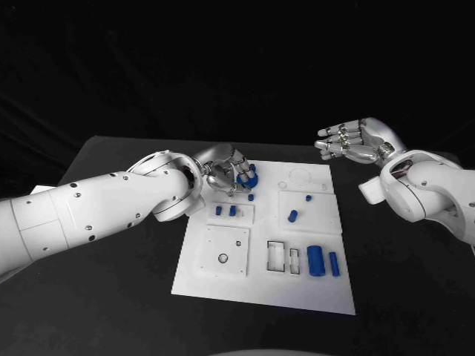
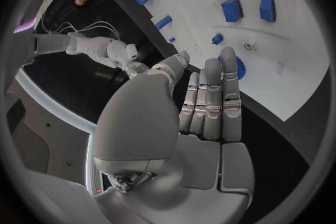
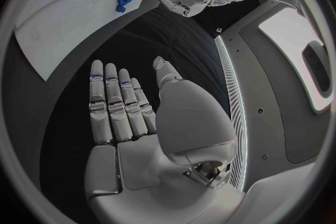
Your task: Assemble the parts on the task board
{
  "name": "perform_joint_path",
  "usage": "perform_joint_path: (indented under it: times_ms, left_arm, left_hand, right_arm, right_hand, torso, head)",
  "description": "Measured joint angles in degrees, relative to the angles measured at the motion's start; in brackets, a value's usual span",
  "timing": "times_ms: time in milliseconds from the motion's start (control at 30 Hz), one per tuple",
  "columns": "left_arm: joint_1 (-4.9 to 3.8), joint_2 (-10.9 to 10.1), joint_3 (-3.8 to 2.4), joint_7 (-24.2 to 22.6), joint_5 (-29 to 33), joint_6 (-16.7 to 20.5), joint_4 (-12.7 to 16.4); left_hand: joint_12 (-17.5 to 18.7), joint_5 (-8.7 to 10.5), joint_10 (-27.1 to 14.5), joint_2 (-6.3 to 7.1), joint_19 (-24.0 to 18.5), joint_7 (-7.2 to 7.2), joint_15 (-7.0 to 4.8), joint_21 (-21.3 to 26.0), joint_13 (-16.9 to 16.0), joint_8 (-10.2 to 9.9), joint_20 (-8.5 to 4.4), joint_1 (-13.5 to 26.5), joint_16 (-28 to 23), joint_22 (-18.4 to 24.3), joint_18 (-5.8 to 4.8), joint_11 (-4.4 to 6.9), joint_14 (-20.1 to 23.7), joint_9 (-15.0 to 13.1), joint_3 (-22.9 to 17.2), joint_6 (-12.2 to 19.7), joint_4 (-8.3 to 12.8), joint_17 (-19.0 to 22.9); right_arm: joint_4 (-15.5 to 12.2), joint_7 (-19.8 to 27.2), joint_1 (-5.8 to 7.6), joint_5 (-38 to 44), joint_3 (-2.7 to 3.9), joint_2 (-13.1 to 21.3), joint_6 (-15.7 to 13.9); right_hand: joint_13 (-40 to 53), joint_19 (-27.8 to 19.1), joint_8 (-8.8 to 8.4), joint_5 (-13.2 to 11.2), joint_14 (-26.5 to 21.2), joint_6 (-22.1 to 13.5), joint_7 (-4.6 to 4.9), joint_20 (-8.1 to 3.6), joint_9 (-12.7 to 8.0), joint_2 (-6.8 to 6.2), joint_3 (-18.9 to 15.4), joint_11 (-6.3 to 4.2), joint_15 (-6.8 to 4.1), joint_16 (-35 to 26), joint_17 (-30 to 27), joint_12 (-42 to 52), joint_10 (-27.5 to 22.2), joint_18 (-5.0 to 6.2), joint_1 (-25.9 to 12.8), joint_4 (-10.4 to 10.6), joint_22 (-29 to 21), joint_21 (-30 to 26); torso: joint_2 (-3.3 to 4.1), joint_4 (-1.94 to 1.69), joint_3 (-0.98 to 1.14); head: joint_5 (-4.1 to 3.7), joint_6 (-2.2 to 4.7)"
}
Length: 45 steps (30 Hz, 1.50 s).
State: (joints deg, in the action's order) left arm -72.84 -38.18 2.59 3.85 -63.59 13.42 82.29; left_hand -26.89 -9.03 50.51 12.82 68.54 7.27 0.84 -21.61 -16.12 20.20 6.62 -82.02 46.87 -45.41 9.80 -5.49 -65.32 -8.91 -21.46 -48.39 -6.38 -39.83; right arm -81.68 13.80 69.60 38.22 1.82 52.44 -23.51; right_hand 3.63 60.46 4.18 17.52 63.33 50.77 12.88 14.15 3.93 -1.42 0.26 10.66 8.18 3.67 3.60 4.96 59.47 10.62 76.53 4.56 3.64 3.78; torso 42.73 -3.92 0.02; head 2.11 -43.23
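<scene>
**Left robot hand at the blue gear, far-left corner of the board**

Left robot hand [image 1: 229, 172] sits over the far-left corner of the task board [image 1: 261, 293], fingers straight and together, tips beside the blue gear [image 1: 249, 176]. From the left wrist view the fingertips reach the gear's rim [image 2: 241, 69]; whether they press it or only touch it I cannot tell. Nothing is gripped. Right robot hand [image 1: 350, 141] hangs above the table [image 1: 120, 293] beyond the board's far-right corner, fingers loosely curled, empty.

Handling, judged: the parts look like small rigid plastic, light, smooth, easily skidded across the white plate. The gear is best taken by its toothed rim from opposite sides. The blue cylinder [image 1: 315, 260] and the slim blue bar [image 1: 334, 263] near the right edge would roll or slide; pinch across the short side.

Room: two blue blocks [image 1: 225, 211] stand close to the left arm's path. Near edge of the board and the table around it offer free approach.
</scene>
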Motion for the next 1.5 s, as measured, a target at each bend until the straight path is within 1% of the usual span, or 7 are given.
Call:
perform_joint_path:
  times_ms: [133, 233, 367, 500, 767, 933, 1500]
  left_arm:
    - [0.02, 2.3, 0.38, -1.4, -5.5, 0.0, -2.6]
    - [0.04, 3.8, 0.60, -1.8, -9.0, 0.0, -4.4]
    - [0.09, 5.5, 0.85, -1.7, -13.1, -0.5, -6.0]
    - [0.20, 6.5, 0.96, -1.1, -16.3, -1.6, -6.9]
    - [0.39, 7.4, 1.04, 0.5, -20.0, -4.1, -8.1]
    - [0.47, 8.0, 1.05, 1.2, -21.2, -5.4, -8.9]
    - [1.01, 9.6, 1.02, 2.1, -22.8, -7.3, -11.2]
  left_hand:
    - [1.4, 0.00, 0.9, -0.02, 3.4, -0.03, -0.24, -0.4, 2.6, -1.8, -0.34, 0.0, 3.9, 0.5, 0.02, 0.37, -4.1, 1.6, 2.0, -1.9, 0.1, -1.9]
    - [1.7, 0.00, 2.8, -0.28, 7.2, -0.19, -0.68, -3.2, 4.0, -2.6, -0.79, 0.3, 16.1, -0.8, 0.02, 0.71, -11.3, 2.5, 2.6, -4.1, -0.2, -13.9]
    - [3.1, 0.00, 4.4, -0.31, 13.0, -0.78, -1.38, -17.5, 6.0, -4.0, -1.52, 0.3, 27.5, -10.5, -0.96, 1.32, -17.1, 3.3, 3.1, -6.4, -0.4, -25.8]
    - [4.3, 0.00, 5.7, -0.32, 15.2, -0.84, -1.75, -28.4, 7.4, -5.1, -2.12, 0.3, 32.2, -17.9, -2.24, 1.63, -18.5, 3.8, 3.3, -7.7, -0.6, -31.3]
    - [5.8, 0.00, 7.9, -0.31, 15.4, -1.07, -1.96, -36.9, 8.9, -6.3, -2.33, 0.3, 34.0, -23.9, -3.11, 1.92, -18.7, 4.2, 3.3, -9.4, -0.6, -33.4]
    - [6.5, 0.00, 8.3, -0.31, 15.4, -1.15, -1.96, -38.2, 9.3, -6.7, -2.33, 0.3, 34.0, -24.9, -4.00, 1.93, -18.7, 4.3, 3.2, -9.9, -0.7, -33.3]
    - [8.1, 0.00, 10.7, -1.07, 15.4, -1.06, -1.96, -40.7, 10.4, -7.4, -2.33, -0.4, 34.0, -27.0, -3.99, 2.12, -18.7, 4.3, 0.8, -11.8, -0.4, -33.1]
  right_arm:
    - [0.1, 0.0, 0.00, 0.0, 0.00, -0.1, 0.0]
    - [0.1, 0.1, 0.00, 0.0, 0.00, -0.2, 0.0]
    - [0.1, 0.1, -0.01, 0.0, 0.00, -0.3, 0.0]
    - [0.1, 0.1, -0.01, 0.0, 0.00, -0.3, 0.0]
    - [0.0, 0.2, -0.02, 0.0, 0.00, -0.3, 0.0]
    - [0.0, 0.2, -0.02, 0.0, 0.00, -0.3, 0.0]
    - [-0.1, 0.2, -0.02, 0.0, 0.00, -0.4, 0.0]
  right_hand:
    - [0.0, 0.0, 0.00, 0.0, -0.2, 0.0, 0.00, 0.00, 0.0, 0.00, 0.1, 0.00, -0.20, 0.0, 0.0, 0.0, 0.0, 0.00, 0.0, -0.1, 0.0, 0.0]
    - [0.0, 0.0, 0.00, 0.0, -0.2, 0.0, 0.00, 0.00, 0.0, 0.00, 0.1, 0.00, -0.20, 0.0, 0.0, 0.0, 0.0, 0.00, 0.0, -0.1, 0.0, 0.0]
    - [0.0, 0.0, 0.00, 0.0, -0.2, 0.0, 0.00, 0.00, 0.0, 0.00, 0.0, 0.00, -0.20, 0.0, 0.0, 0.0, 0.0, 0.00, 0.0, -0.1, 0.0, 0.0]
    - [0.0, 0.0, 0.00, 0.0, -0.2, 0.0, 0.00, 0.00, 0.0, 0.00, -0.1, 0.00, -0.20, 0.0, 0.0, 0.0, 0.0, 0.00, 0.0, -0.2, 0.0, 0.0]
    - [0.0, 0.0, 0.00, 0.0, -0.2, 0.0, 0.00, 0.00, 0.0, 0.00, -0.1, 0.00, -0.20, 0.0, 0.0, 0.0, 0.0, 0.00, 0.0, -0.2, 0.0, 0.0]
    - [0.0, 0.0, 0.00, 0.0, -0.2, 0.0, 0.00, 0.00, 0.0, 0.00, -0.1, 0.00, -0.20, 0.0, 0.0, 0.0, 0.0, 0.00, 0.0, -0.2, 0.0, 0.0]
    - [0.0, 0.0, 0.00, 0.0, -0.2, 0.0, 0.00, 0.00, 0.0, 0.00, -0.1, 0.00, -0.20, 0.0, 0.0, 0.0, 0.0, 0.00, 0.0, -0.2, 0.0, 0.0]
  torso:
    - [0.01, 0.00, 0.01]
    - [0.02, 0.00, 0.00]
    - [0.04, 0.02, -0.02]
    - [0.05, 0.03, -0.02]
    - [0.00, -0.03, 0.00]
    - [-0.03, -0.05, 0.01]
    - [0.00, -0.03, 0.01]
  head:
    - [-0.15, 0.18]
    - [-0.25, 0.27]
    - [-0.31, 0.34]
    - [-0.40, 0.30]
    - [-0.51, 0.16]
    - [-0.52, 0.11]
    - [-0.53, -0.07]
